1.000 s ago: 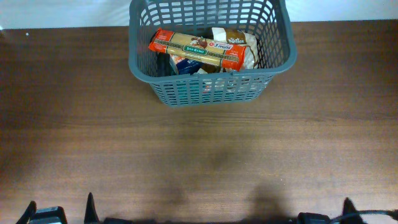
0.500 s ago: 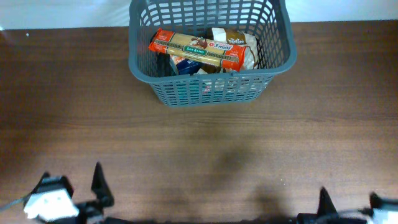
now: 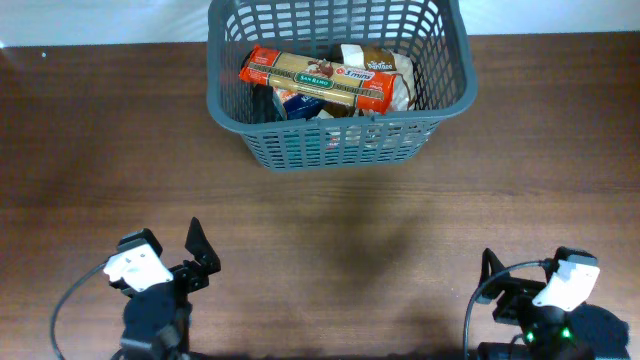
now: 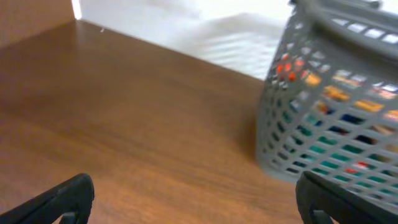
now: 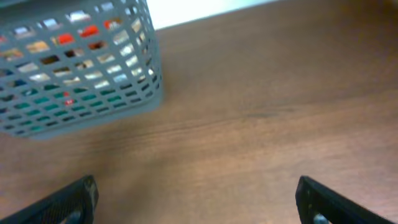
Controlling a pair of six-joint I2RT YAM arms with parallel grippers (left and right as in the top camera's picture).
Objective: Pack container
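The dark grey lattice container (image 3: 340, 140) stands at the far middle of the table. It holds a red and yellow pasta packet (image 3: 318, 78), a blue packet (image 3: 298, 104) and a white and brown bag (image 3: 385, 68). My left gripper (image 3: 165, 248) is open and empty at the near left, well short of the container. My right gripper (image 3: 530, 268) is open and empty at the near right. The container shows at the right of the left wrist view (image 4: 323, 124) and at the upper left of the right wrist view (image 5: 81, 93). Both wrist views show wide-apart fingers (image 4: 199, 199) (image 5: 196, 202) over bare wood.
The brown wooden table (image 3: 330, 230) stretches between the grippers and the container. A white surface (image 4: 186, 37) lies beyond the table's far edge.
Both arms have come down from the bottom edge into the overhead view, moving forward over the table. The container and its contents have not moved.
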